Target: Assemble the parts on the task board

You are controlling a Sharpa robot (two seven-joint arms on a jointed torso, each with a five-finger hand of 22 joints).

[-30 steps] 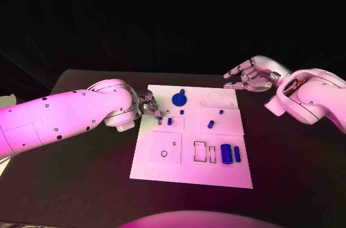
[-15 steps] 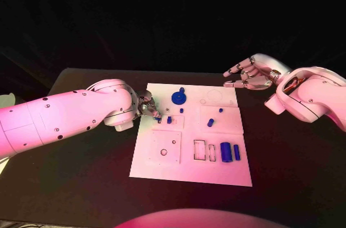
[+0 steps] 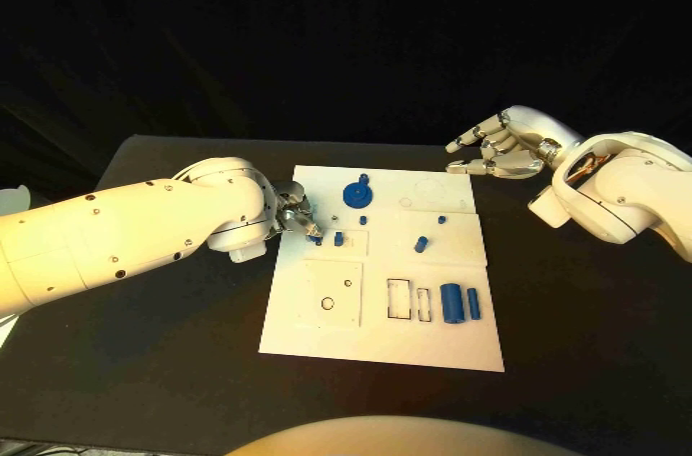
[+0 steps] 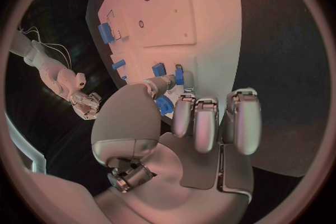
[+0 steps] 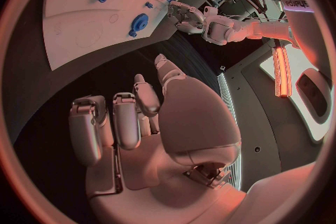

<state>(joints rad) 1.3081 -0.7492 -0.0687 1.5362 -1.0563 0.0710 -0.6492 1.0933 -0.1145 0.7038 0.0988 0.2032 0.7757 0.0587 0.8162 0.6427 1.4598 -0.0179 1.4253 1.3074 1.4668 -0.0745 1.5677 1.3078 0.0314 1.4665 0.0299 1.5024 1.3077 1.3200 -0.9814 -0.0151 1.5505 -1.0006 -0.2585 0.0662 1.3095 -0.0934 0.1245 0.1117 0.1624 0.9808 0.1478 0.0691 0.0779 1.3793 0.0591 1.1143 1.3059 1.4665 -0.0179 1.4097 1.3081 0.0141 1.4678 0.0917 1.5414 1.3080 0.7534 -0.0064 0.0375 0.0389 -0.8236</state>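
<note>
The white task board lies mid-table. My left hand hovers over its far left edge, fingers drawn together with the tips on a small blue peg. Beside it stand two more blue pegs. A blue gear sits at the far side, and a short peg lies near the middle. Two blue cylinders lie at the right. My right hand hangs open beyond the board's far right corner, holding nothing.
The board carries a raised square plate with a small hole, and two narrow rectangular slots beside the cylinders. Bare black table surrounds the board on every side.
</note>
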